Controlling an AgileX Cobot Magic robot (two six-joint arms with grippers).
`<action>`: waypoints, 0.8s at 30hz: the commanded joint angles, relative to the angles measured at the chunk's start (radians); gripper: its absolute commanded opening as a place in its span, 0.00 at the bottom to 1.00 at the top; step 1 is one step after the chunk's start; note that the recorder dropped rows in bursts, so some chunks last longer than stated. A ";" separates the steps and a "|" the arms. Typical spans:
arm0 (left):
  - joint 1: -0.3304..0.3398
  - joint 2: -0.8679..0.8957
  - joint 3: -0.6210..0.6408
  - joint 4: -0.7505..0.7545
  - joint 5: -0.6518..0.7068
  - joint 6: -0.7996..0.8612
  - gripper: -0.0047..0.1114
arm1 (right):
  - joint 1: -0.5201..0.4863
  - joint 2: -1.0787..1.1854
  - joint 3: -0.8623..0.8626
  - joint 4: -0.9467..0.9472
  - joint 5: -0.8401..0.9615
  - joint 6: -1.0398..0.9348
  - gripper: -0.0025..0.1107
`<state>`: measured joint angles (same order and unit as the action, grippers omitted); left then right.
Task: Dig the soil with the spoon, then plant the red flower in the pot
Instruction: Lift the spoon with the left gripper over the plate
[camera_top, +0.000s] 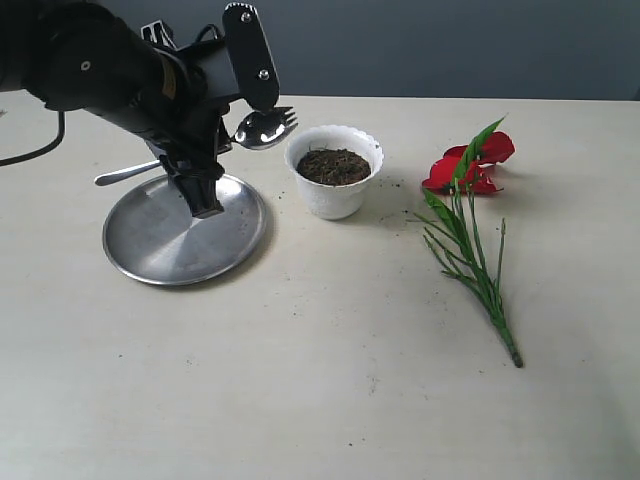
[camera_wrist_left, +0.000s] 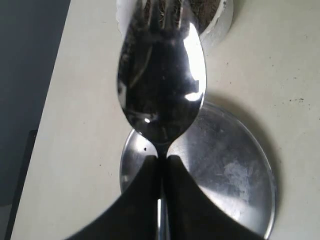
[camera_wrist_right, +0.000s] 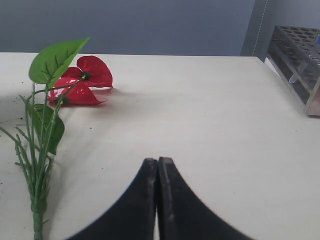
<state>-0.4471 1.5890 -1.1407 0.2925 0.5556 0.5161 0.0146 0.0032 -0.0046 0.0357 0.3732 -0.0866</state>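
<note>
Our left gripper (camera_wrist_left: 161, 162) clamps the spoon (camera_top: 264, 128) by its handle. Its long axis runs left to right, with the notched tip just left of the pot (camera_top: 333, 195) and the soil (camera_top: 333, 166) inside. Our right gripper (camera_wrist_right: 158, 162) is clenched empty, and the red flower (camera_top: 470, 170) lies right of the pot.

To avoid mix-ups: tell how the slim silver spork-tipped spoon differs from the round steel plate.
The spoon is clamped in the left gripper, off the table; the plate lies flat on it. The spoon is narrow with a notched tip; the plate is broad and round. Both are shiny metal.
</note>
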 joint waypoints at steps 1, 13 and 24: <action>-0.004 -0.008 -0.006 0.000 -0.012 -0.001 0.04 | -0.003 -0.003 0.005 0.000 -0.012 -0.001 0.02; -0.004 -0.008 -0.006 0.044 -0.040 -0.001 0.04 | -0.003 -0.003 0.005 0.000 -0.012 -0.001 0.02; -0.004 -0.008 -0.006 0.061 -0.065 -0.001 0.04 | -0.003 -0.003 0.005 -0.002 -0.012 -0.001 0.02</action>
<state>-0.4471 1.5890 -1.1407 0.3374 0.5233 0.5161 0.0146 0.0032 -0.0046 0.0357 0.3732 -0.0866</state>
